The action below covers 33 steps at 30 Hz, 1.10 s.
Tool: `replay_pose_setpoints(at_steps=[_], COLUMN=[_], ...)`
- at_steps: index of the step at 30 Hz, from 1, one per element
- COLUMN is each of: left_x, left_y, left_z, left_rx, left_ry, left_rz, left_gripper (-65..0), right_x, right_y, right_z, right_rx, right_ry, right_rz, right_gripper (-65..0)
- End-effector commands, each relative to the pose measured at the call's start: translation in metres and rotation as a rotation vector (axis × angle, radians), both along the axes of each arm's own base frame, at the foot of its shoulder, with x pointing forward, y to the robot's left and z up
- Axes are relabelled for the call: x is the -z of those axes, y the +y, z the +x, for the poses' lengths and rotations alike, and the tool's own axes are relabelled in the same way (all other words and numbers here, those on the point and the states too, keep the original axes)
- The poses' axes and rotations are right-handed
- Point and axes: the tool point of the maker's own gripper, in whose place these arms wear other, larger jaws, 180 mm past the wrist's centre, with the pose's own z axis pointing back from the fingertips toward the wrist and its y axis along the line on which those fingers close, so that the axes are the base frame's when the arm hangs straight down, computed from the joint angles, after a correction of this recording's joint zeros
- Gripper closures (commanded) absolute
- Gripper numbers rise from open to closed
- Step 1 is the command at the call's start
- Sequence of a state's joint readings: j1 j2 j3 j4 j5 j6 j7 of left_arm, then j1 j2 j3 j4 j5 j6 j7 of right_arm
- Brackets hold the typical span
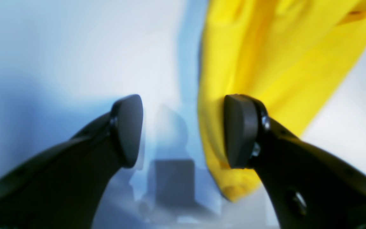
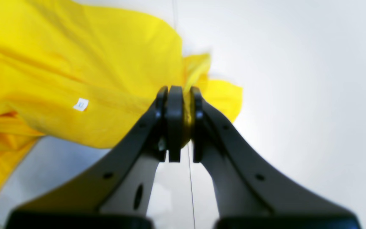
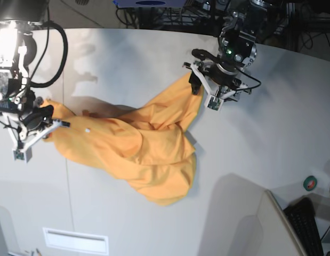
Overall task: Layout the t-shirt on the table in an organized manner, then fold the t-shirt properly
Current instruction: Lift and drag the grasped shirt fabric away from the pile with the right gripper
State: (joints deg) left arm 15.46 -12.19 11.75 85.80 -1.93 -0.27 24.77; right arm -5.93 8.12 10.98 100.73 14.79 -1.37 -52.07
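1. Right end effector (image 2: 179,124) pinches the t-shirt (image 3: 138,144) edge, presumably to stretch it flat.
2. Left end effector (image 1: 183,130) gapes empty beside the t-shirt's far corner.
3. T-shirt lies bunched on the tabletop (image 3: 260,144).

Plain orange-yellow t-shirt (image 3: 138,144) with small white tag (image 2: 81,104) on pale grey-white table (image 3: 250,133).

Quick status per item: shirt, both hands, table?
Light-orange cotton t-shirt: crumpled, not yet laid flat, one end pinched at the right hand, its far end up beside the left hand.
Right hand: shut on the t-shirt, fabric showing between the pads.
Left hand: open, shirt fabric beside one pad, nothing between the pads.
Pale grey-white table: the t-shirt's bunched middle lies on it.
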Motion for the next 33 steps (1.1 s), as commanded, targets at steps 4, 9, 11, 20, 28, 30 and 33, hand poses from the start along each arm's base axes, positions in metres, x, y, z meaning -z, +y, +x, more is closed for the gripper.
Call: replay_pose_setpoints(at_steps=[4, 9, 11, 20, 28, 30, 33], left_x=[-0.035, -0.061, -0.064, -0.075, -0.076, -0.076, -0.076], left_y=[0.020, 0.060, 0.078, 0.137, 0.147, 0.147, 0.147], left_z=[0.004, 0.001, 0.000, -0.004, -0.006, -0.006, -0.005], left_rx=[-0.055, -0.152, -0.196, -0.462, -0.495, -0.495, -0.494], left_ry=[-0.101, -0.162, -0.169, -0.188, -0.192, -0.192, -0.194], left_rz=[0.003, 0.039, 0.060, -0.112, -0.113, -0.113, -0.113], left_gripper=[-38.0, -38.0, -38.0, -38.0, -38.0, -38.0, -38.0], right_x=[0.009, -0.046, -0.056, -0.037, -0.004, 0.001, 0.016], right_y=[-0.011, 0.025, 0.056, 0.156, 0.185, 0.187, 0.185], right_z=[-0.002, 0.006, 0.011, 0.075, 0.097, 0.102, 0.102], right_rx=[0.019, -0.152, -0.273, -0.538, -0.541, -0.534, -0.527], right_ry=[0.022, -0.141, -0.177, -0.132, -0.007, -0.012, 0.013], right_rz=[-0.015, -0.046, -0.038, 0.014, 0.080, 0.088, 0.089], right_gripper=[-2.4, -41.6, -43.7, -41.9, -44.1, -44.1, -44.1])
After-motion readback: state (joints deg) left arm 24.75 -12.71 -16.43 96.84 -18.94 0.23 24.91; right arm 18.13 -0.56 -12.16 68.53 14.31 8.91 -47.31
